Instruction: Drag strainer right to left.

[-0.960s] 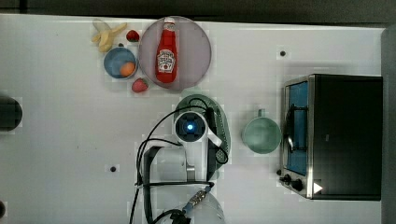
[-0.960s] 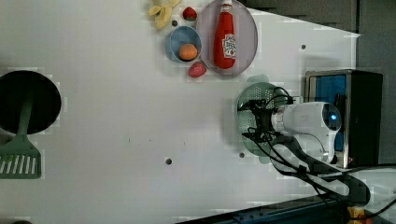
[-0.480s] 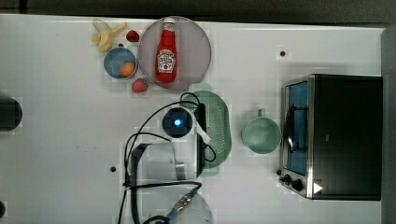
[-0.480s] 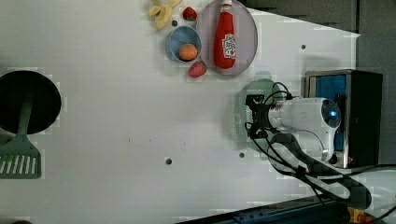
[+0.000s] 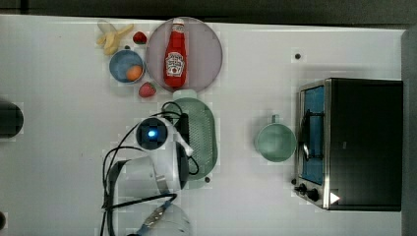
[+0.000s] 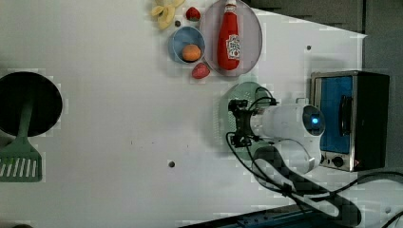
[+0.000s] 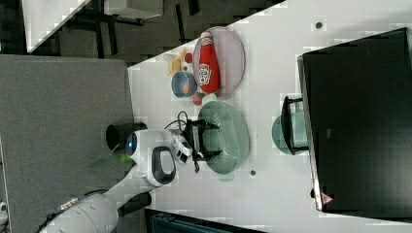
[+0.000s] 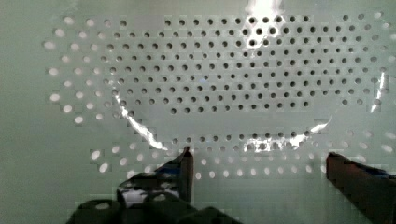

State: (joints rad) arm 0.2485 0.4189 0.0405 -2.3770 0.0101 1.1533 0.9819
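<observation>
Working across the top view from its left, I had a dark round object (image 5: 10, 118) at the edge of the white desk (image 5: 59, 162), well apart from the jaws. Farther along lay a peeled banana (image 5: 110, 37), a strawberry (image 5: 139, 37) and a blue bowl (image 5: 126, 66) holding an orange fruit (image 5: 134, 73), with a second strawberry (image 5: 147, 89) just beside the bowl; all of these sat beyond the jaws toward the top view's upper edge.

My arm's white wrist (image 5: 153, 135), with its blue light, hung over the near rim of the strainer (image 5: 201, 132). The gripper (image 7: 201, 141) reached down into the bowl of that mint-green strainer. In the wrist view I saw the jaws standing wide, one dark finger (image 8: 184, 172) on each side, with the perforated floor of the strainer (image 8: 224, 84) between them and nothing held. I could not tell whether the fingertips touched the plastic.

A grey plate (image 5: 206, 54) carrying a ketchup bottle (image 5: 175, 56) lay just past the strainer's far end tab, on the same side as the fruit. To the top view's right of the jaws, apart from the strainer, stood the round mint-green cup (image 5: 275, 141), and beyond it, near the cup, the toaster oven (image 5: 354, 142) with its blue-lit door. In the left view a green spatula (image 6: 19, 159) lay at the far left, well apart from the jaws.
</observation>
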